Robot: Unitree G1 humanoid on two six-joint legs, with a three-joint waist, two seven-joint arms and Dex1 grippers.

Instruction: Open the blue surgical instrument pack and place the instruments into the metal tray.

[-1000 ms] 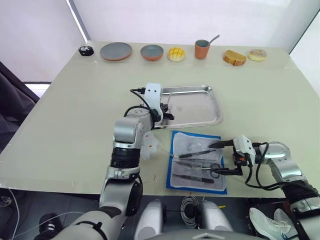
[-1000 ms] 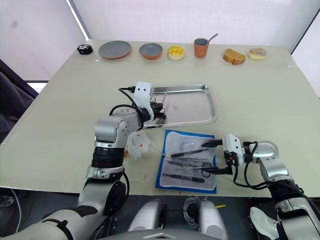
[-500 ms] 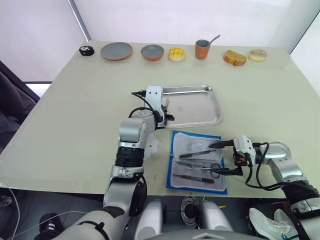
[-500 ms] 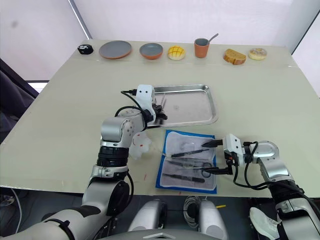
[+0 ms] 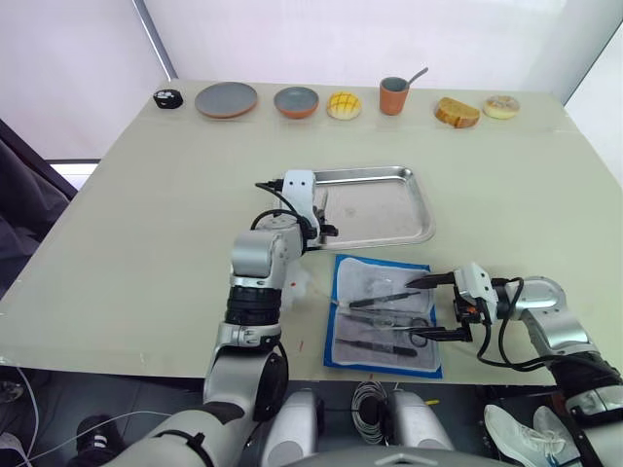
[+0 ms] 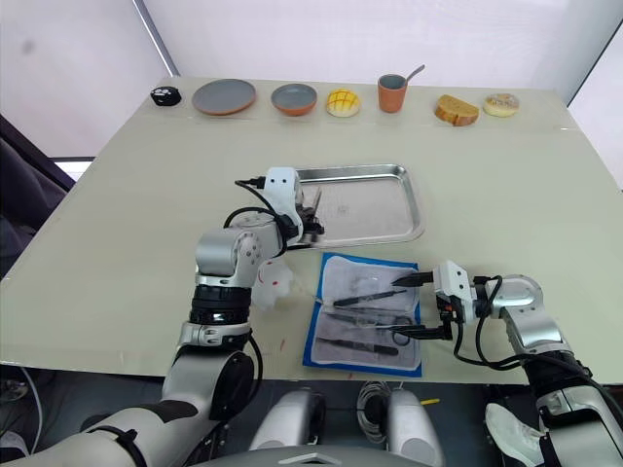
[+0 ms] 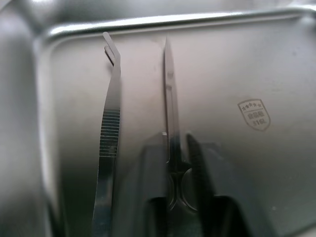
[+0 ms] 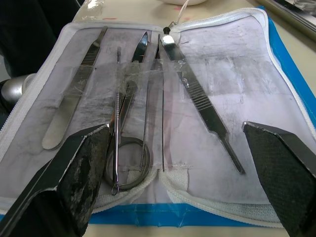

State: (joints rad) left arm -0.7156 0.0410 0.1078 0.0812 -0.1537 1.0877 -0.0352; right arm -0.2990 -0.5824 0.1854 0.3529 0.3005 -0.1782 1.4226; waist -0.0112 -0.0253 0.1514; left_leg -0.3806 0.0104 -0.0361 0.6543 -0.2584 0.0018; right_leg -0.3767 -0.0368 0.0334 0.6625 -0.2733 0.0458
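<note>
Table [image 5: 146, 195]: beige, dishes along far edge | backdrop: white curtain [image 5: 341, 34]

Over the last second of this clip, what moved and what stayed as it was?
The left arm swung a little toward the robot's right, keeping the left gripper over the near-left corner of the metal tray, opening around ring-handled scissors. The right gripper stayed open beside the opened blue surgical instrument pack; its instruments did not shift.

beige table [image 5: 146, 214], metal tray [image 5: 384, 233], blue pack [image 5: 341, 336], plates [image 5: 226, 99]
</note>
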